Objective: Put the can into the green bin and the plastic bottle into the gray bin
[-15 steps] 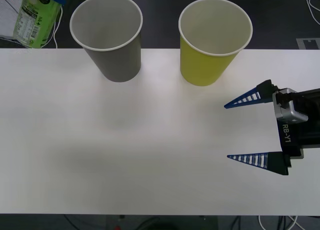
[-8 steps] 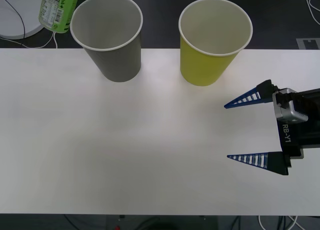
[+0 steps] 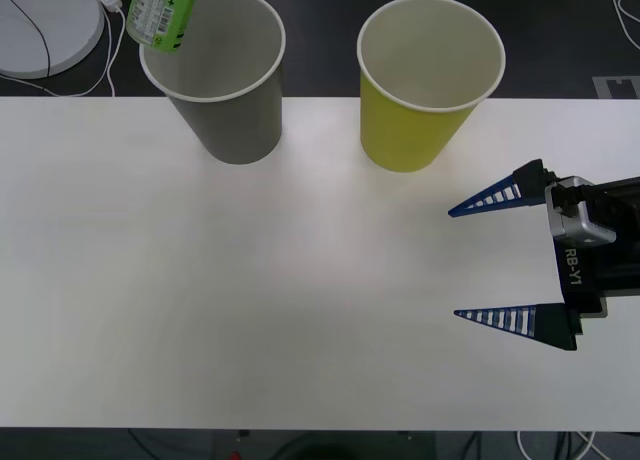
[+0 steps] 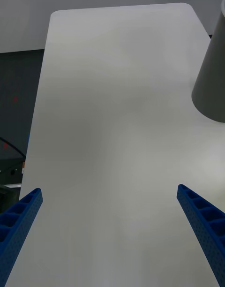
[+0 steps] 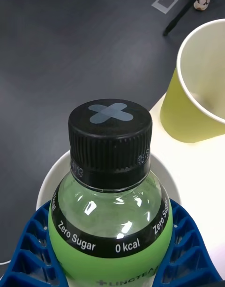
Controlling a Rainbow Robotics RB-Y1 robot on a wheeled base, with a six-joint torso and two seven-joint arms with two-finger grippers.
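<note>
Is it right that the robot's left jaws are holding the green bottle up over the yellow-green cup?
Not quite. The front view shows the plastic bottle over the gray bin, not the green bin. The left gripper does hold it.

Your right tool [image 3: 453, 262] sits at the right side of the front view, well above the desk, its two blue ribbed fingers [image 3: 495, 194] spread wide and pointing toward the robot's left with nothing between them. In the left wrist view, your left tool [image 5: 110, 263] has its blue fingers [image 5: 26, 249] closed against both sides of the plastic bottle [image 5: 110, 193], gripping it below the cap.
</note>
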